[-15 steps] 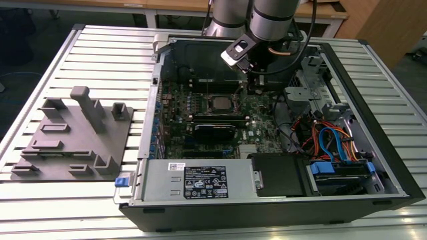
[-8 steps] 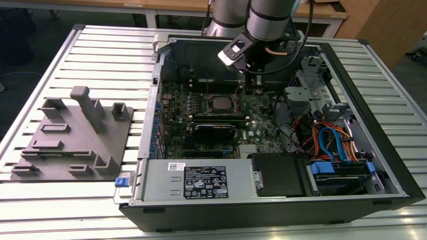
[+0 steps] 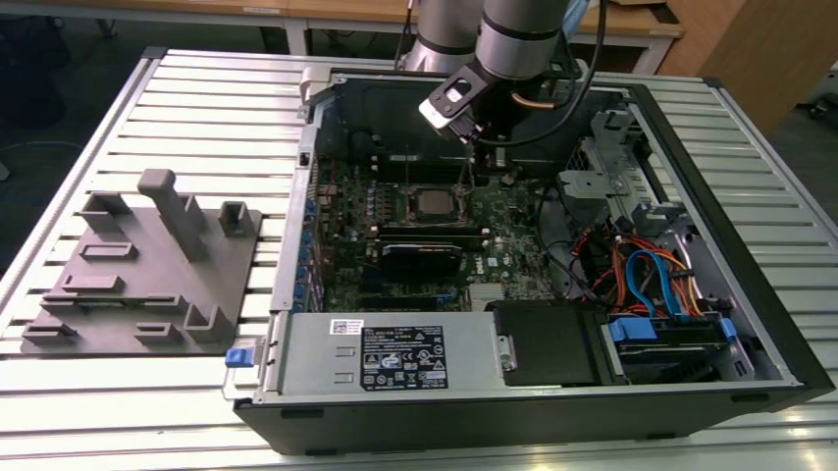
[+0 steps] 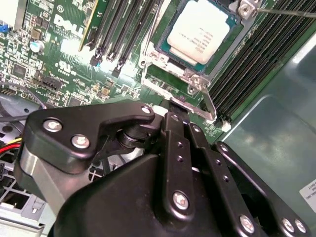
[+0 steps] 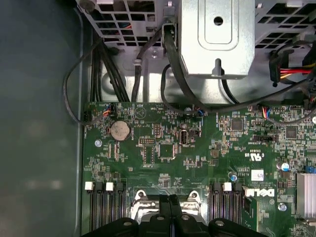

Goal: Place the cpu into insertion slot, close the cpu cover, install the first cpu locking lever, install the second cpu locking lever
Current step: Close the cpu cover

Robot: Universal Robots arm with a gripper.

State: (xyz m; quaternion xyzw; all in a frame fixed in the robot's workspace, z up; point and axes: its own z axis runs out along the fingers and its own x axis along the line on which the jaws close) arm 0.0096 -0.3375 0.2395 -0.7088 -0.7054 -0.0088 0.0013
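Open computer case [image 3: 772, 324] lies on the slatted counter [image 3: 196, 98], with a grey moulded fixture [image 3: 144, 275] beside it on the exterior view's left. The arm reaches down into the far end of the case, above the green motherboard [image 5: 197, 153]. The cpu [image 4: 200, 32] is seated in the insertion slot [image 3: 404, 204], silver-tan top facing up. The cpu cover [image 4: 193, 79] is still open, raised on the gripper's side of the socket, the chip uncovered. The tool [image 4: 172, 104] has its two black fingers [image 4: 180, 143] pressed together, with only a thin seam between them in the first wrist view. The tips sit at the cover's protruding tab on the edge nearest the arm; actual contact cannot be confirmed. A thin wire lever [image 4: 284, 11] runs past the socket's far corner, over the memory slots [image 4: 256, 54]. A coin cell [image 5: 120, 131] is noted on the board, well apart from the socket.
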